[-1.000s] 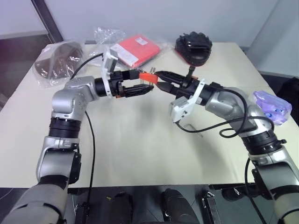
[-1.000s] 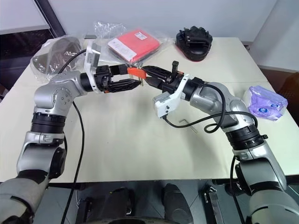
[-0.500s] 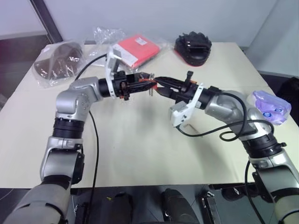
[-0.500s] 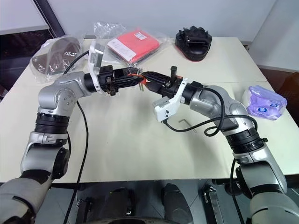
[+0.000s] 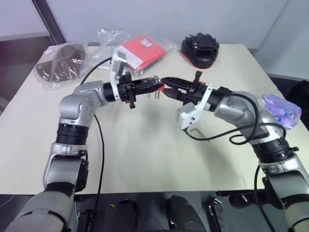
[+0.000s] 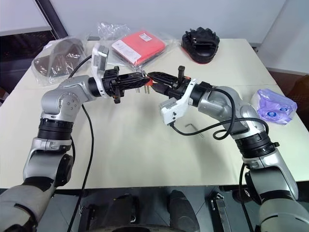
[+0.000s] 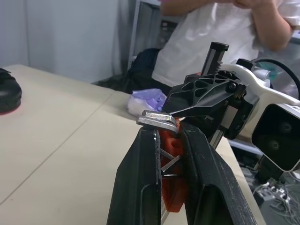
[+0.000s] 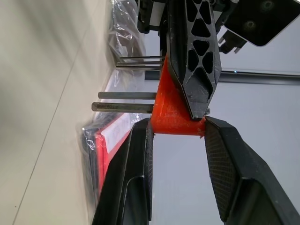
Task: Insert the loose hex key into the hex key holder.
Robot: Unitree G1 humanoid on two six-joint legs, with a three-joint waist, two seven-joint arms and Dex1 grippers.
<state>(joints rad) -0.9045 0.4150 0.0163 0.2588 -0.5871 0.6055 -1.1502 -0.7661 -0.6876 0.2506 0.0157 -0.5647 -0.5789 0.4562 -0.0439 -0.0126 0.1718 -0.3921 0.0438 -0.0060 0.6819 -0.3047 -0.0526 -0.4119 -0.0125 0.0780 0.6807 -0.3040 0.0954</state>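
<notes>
One hex key holder point(image 8: 176, 112) with four keys was squeezed in the left jaws point(image 5: 155, 86); the right jaws point(image 8: 177, 140) sat half open around it, and one loose hex key point(image 6: 192, 127) lay on the worktop point(image 5: 145, 154).

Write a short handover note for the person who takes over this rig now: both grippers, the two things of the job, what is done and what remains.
Left gripper: shut on the small red-orange plastic hex key holder, held in the air above the beige table.
Right gripper: at the end of the same holder; I cannot tell whether it grips.
Loose hex key: the thin dark grey bent metal rod lies on the table below the right arm; nothing touches it.
Done: the holder is lifted off the table.
Left: pick up the loose hex key and insert it into the holder.
</notes>
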